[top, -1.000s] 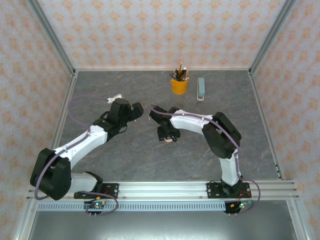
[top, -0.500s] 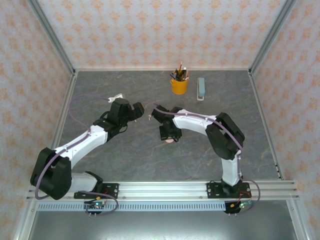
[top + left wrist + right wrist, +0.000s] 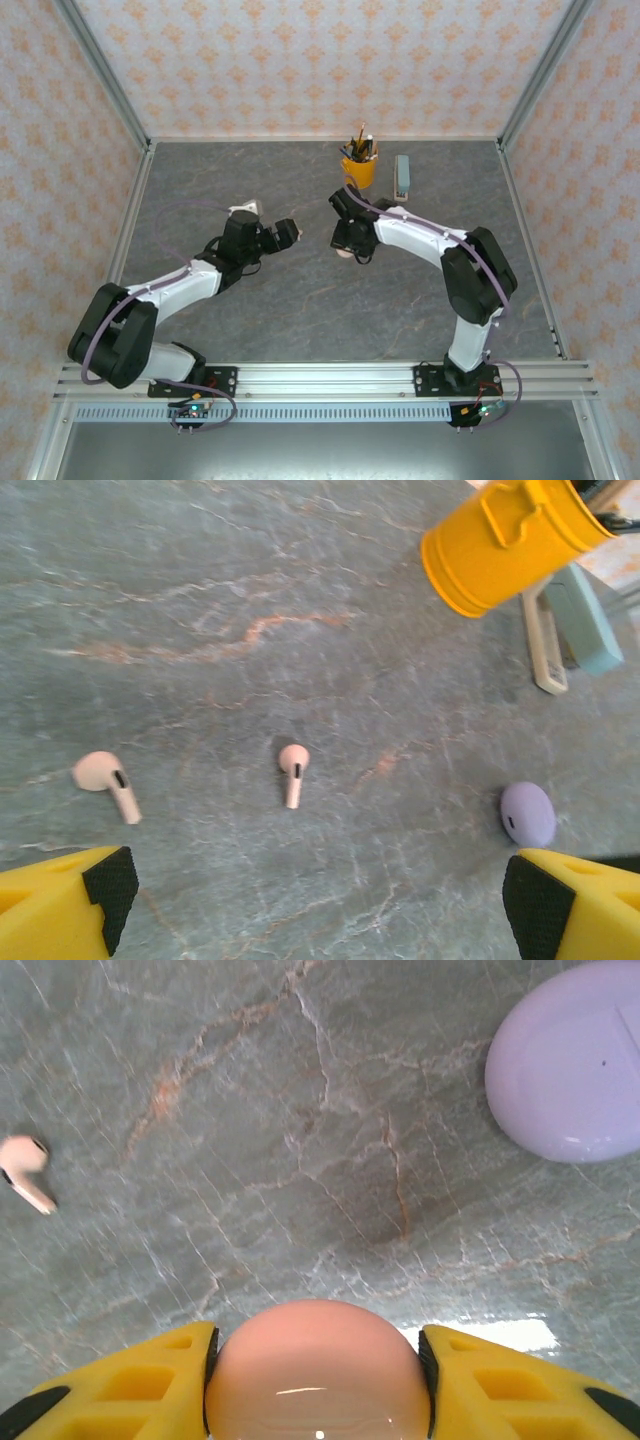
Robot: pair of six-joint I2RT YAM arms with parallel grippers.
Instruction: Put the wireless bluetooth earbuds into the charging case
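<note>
Left end effector: I see it left of centre, low over the worktop. Its fingers stand wide apart with nothing between them.
Right end effector: it sits just right of the left one, on the near side of the cup. Its yellow fingers press on both sides of the pink case, so I read it as clamped on that case.
Pink bud: on my left wrist camera it lies loose on the worktop, on its side, near the left finger.
Second pink bud: it also lies loose on its side, nearer the middle of that view and well apart from the first.
Right wrist camera: a pink bud lies at the left edge, apart from the held case. None of the buds I can see sits in a case.
Lilac case: it rests on the worktop with its lid closed, at the upper right of that view, apart from the pink case.
Lilac piece: it is small and rounded, on the worktop near the right end effector. I cannot tell whether it is a bud or a case.
Cup: it is yellow with pencils in it, toward the far side.
Stapler: it is teal and lies just right of the cup, not touching it.
</note>
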